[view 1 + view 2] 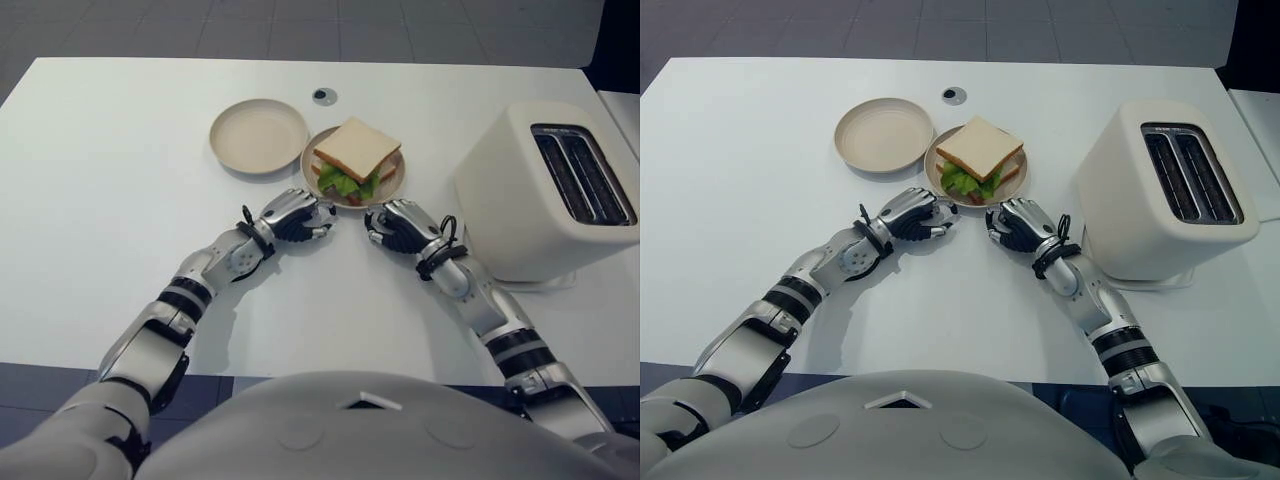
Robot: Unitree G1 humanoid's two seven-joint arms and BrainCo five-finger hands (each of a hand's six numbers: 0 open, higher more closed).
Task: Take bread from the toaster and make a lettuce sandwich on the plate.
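The wide white counter (100, 200) carries a cream box-shaped toaster (520, 190) at the right, its two dark slots facing up. The left hand (292, 216) and the right hand (398, 226) rest just before the round beige plate (309, 158). Their fingers (314, 222) are clenched and grasp nothing. On this plate lies the white bread and green lettuce sandwich (356, 150). A second round beige plate (258, 135) stands just beside, to the left.

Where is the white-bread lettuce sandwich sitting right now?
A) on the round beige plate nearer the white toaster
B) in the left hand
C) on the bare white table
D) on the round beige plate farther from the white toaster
A: the white-bread lettuce sandwich sits on the round beige plate nearer the white toaster; the other beige plate holds nothing, and the left hand and right hand are curled nearby, grasping nothing.
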